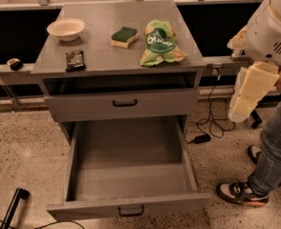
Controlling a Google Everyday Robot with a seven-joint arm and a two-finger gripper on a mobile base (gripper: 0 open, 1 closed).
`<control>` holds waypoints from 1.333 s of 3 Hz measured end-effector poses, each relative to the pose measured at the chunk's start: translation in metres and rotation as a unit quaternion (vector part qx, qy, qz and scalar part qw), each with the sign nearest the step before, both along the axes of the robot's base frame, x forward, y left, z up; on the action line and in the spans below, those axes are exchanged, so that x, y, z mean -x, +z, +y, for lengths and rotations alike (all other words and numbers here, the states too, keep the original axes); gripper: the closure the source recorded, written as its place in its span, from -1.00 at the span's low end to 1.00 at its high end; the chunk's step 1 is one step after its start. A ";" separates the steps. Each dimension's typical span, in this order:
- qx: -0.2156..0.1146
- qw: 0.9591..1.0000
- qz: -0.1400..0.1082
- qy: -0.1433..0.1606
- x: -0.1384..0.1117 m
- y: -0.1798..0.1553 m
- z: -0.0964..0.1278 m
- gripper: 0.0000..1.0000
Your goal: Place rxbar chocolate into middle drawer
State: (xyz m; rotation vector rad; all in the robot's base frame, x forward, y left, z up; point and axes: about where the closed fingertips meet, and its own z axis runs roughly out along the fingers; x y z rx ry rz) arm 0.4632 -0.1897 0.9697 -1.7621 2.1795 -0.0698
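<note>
The rxbar chocolate (75,60), a small black-wrapped bar, lies flat on the left front of the grey cabinet top (102,42). The middle drawer (128,173) is pulled fully open below and is empty; its dark handle (131,211) is at the bottom edge. The handled drawer above it (124,104) is closed. My white and cream arm (255,80) hangs at the right edge, right of the cabinet and well away from the bar. The gripper itself is in view.
On the cabinet top are a white bowl (66,28), a green-and-yellow sponge (124,36) and a green bag (160,43). A person in jeans (274,147) stands at the right by my arm. Cables (212,123) lie on the floor right of the cabinet. A dark stick (14,204) is at the lower left.
</note>
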 end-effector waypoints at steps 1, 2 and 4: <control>-0.017 0.998 -0.010 0.055 -0.045 0.001 0.064 -1.00; -0.023 0.988 -0.023 0.149 -0.083 0.004 0.163 -1.00; -0.038 0.973 -0.032 0.227 -0.115 -0.003 0.265 -1.00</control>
